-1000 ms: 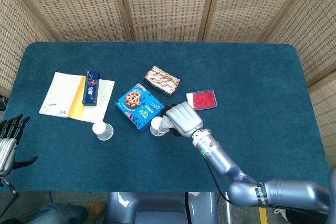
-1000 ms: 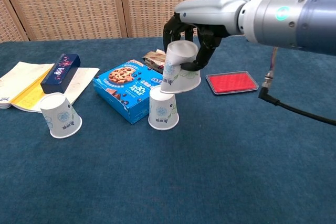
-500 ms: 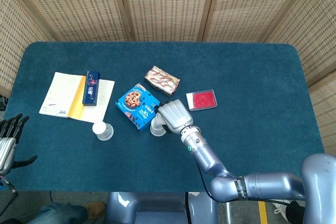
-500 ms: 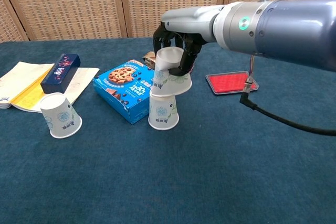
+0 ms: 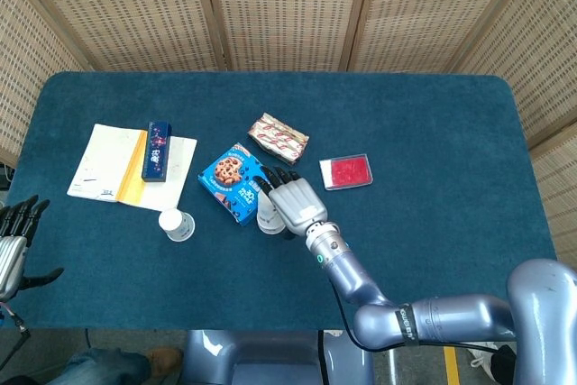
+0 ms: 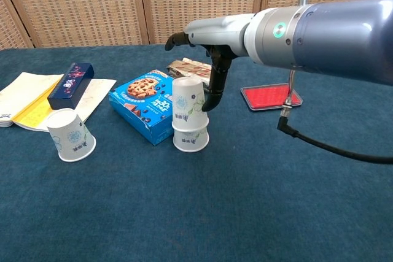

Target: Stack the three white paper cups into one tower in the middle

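Two white paper cups stand upside down as one stack (image 6: 189, 115) near the table's middle, the upper cup (image 6: 188, 101) sitting down over the lower cup (image 6: 191, 141). My right hand (image 6: 209, 36) hovers over the stack with its fingers stretched out. Its thumb (image 6: 213, 90) hangs down just beside the upper cup's right side. From the head camera the right hand (image 5: 293, 203) covers most of the stack (image 5: 267, 221). A third cup (image 6: 72, 134) (image 5: 177, 224) stands alone, upside down, to the left. My left hand (image 5: 13, 245) is over the table's left edge, fingers apart, holding nothing.
A blue cookie box (image 6: 144, 104) lies right behind the stack on its left. A red flat case (image 6: 272, 96) lies to the right, a striped packet (image 5: 279, 138) behind. A booklet (image 5: 122, 169) with a dark blue box (image 6: 70, 77) on it lies far left.
My right hand carried the held cup left and down onto the standing cup, then spread its fingers and let it go. The left hand and third cup stayed put.
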`<state>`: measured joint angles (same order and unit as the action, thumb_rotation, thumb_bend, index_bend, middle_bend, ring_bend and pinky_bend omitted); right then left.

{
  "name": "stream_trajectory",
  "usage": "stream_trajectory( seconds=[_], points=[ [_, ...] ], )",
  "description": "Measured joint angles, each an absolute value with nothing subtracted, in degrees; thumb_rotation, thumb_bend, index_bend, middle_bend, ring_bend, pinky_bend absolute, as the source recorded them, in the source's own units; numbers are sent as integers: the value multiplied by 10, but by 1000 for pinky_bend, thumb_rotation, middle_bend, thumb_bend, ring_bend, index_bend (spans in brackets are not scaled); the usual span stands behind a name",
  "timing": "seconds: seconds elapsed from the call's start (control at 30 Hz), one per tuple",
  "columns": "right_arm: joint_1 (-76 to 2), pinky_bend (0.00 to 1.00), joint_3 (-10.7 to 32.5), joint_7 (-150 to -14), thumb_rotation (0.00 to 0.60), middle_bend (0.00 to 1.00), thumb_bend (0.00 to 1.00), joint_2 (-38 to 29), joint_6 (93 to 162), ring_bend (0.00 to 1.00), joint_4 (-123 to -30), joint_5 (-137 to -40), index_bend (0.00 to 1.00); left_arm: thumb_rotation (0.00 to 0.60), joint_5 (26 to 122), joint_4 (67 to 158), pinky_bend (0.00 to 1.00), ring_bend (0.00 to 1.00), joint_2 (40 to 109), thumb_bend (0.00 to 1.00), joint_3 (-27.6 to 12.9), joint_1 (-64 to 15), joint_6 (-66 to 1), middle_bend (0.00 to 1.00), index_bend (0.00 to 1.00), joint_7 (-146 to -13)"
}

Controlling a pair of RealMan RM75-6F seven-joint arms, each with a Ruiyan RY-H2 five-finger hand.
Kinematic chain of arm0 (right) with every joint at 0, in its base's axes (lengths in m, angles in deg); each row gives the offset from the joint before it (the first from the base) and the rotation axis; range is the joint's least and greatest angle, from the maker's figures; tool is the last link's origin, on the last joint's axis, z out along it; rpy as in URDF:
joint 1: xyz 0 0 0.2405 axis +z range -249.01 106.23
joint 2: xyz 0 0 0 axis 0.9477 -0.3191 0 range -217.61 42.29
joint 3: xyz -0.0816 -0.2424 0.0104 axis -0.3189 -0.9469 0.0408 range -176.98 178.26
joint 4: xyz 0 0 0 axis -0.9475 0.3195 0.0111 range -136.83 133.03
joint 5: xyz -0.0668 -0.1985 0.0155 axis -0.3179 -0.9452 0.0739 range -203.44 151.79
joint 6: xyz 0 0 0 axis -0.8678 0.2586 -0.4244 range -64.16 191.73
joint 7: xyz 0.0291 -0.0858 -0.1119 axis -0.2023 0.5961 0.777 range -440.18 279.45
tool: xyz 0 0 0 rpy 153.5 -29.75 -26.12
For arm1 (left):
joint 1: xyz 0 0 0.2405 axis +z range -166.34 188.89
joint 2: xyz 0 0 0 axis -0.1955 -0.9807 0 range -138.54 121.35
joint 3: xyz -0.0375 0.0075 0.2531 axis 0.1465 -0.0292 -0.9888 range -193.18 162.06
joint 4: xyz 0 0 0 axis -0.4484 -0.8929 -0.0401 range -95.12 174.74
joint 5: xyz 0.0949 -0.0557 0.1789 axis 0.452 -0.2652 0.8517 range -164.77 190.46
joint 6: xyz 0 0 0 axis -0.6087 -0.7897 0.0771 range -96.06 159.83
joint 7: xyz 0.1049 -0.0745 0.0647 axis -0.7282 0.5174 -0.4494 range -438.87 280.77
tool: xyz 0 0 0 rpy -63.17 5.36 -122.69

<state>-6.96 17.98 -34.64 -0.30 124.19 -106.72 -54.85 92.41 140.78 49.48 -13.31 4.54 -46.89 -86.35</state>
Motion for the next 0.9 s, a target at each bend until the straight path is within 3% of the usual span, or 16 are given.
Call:
stream_trajectory(
  seconds=[0.13, 0.33, 0.63, 0.73, 0.9],
  points=[
    [-71, 198, 171, -348, 600, 0, 0, -13, 1250, 64, -1077, -557, 11, 600, 926, 1408, 0, 0, 494, 0, -134, 46, -471, 0, 0, -862],
    [-86, 157, 145, -356, 600, 16, 0, -34, 1263, 53, -1097, -596, 151, 600, 932, 1409, 0, 0, 493, 0, -137, 47, -472, 0, 0, -859],
    [-165, 103, 50, -409, 600, 71, 0, -83, 1298, 52, -1112, -794, 175, 600, 941, 1401, 0, 0, 490, 0, -135, 48, -480, 0, 0, -840],
    [-206, 103, 14, -448, 600, 97, 0, -100, 1331, 59, -1101, -887, 162, 600, 950, 1398, 0, 0, 489, 0, -137, 49, -485, 0, 0, -838],
    [-311, 11, -53, -543, 600, 6, 0, -115, 1445, 11, -1013, -1045, 13, 600, 973, 1393, 0, 0, 493, 0, -143, 48, -489, 0, 0, -838]
  ],
)
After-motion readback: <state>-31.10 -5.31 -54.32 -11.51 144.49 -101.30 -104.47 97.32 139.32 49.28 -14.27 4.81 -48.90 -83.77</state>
